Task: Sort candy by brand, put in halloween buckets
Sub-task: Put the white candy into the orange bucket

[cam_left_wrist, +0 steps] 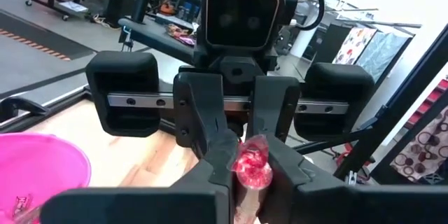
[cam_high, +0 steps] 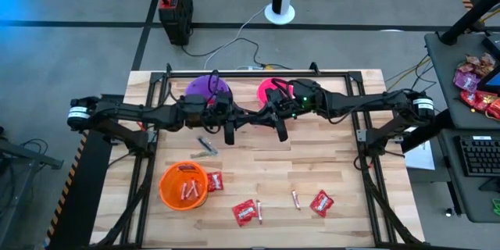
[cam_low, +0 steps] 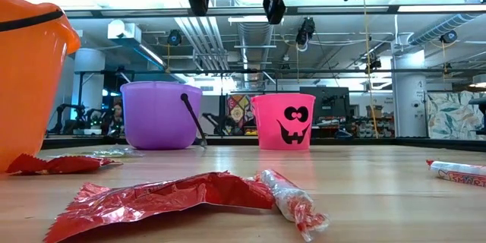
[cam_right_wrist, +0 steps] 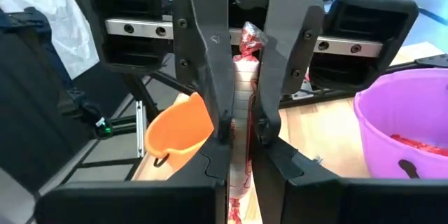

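Note:
Both grippers meet fingertip to fingertip high over the table's far middle, in front of the pink bucket (cam_high: 273,90). My left gripper (cam_high: 245,116) and my right gripper (cam_high: 266,114) are both shut on one tan stick candy with red twisted ends (cam_right_wrist: 245,91). The purple bucket (cam_high: 207,87) holds red packets (cam_right_wrist: 420,143). The orange bucket (cam_high: 184,185) holds tan sticks. Red packets (cam_high: 244,212) (cam_high: 321,202) (cam_high: 214,180), tan sticks (cam_high: 296,200) (cam_high: 260,211) and dark-green sticks (cam_high: 207,144) lie flat on the wood. My left gripper pinches the stick between its two fingers (cam_right_wrist: 210,77), coming level from the table's left. The stick lies along the fingers, its red twisted end (cam_right_wrist: 250,38) back toward the palm, lifted clear. My right gripper pinches the same stick between its two fingers (cam_left_wrist: 210,133), coming level from the table's right. The other red twisted end (cam_left_wrist: 252,166) shows between them. The stick runs along the fingers, level and clear of the table.
The purple bucket (cam_low: 159,114) and pink bucket (cam_low: 283,121) stand at the far edge. The orange bucket (cam_low: 30,76) stands near the left front. A black frame (cam_high: 359,125) bounds the table. Bare wood (cam_high: 258,164) lies under the grippers.

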